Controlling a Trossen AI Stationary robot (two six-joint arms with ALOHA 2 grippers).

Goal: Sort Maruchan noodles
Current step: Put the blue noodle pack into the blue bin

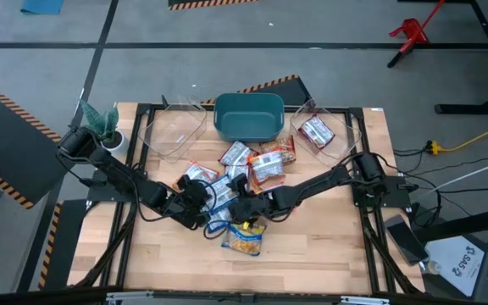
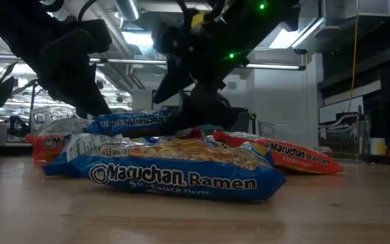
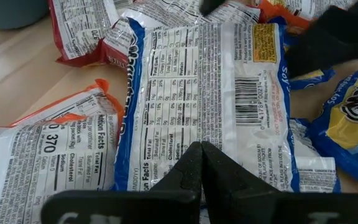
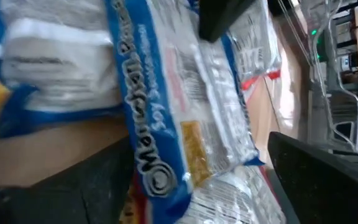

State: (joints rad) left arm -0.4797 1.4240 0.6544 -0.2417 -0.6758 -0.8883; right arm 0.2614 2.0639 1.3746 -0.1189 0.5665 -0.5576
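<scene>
Several Maruchan noodle packets lie in a loose pile (image 1: 244,169) mid-table. One blue packet (image 2: 175,173) lies flat nearest the front edge. My left gripper (image 1: 200,203) is shut on a blue-white packet (image 3: 197,93) that lies back-up; in the low view this blue-white packet (image 2: 137,123) sits raised over the others. My right gripper (image 1: 237,207) stands open right beside it. Its fingers (image 4: 316,180) stand on either side of that packet's blue-edged end (image 4: 160,155); whether they touch it, I cannot tell. My left gripper pinches the blue-white packet by the edge of one short end (image 3: 194,146), between its two fingertips. The fingers slant down from the table's left. The packet lies back-up, stretching away from the fingers over the other packets.
A teal bin (image 1: 248,117) stands at the far middle. It has a clear container on its left (image 1: 172,131) and one on its right (image 1: 346,140), the right one holding a red packet (image 1: 316,131). A small plant (image 1: 104,127) stands at the far left corner. Bare wood lies along the near edge.
</scene>
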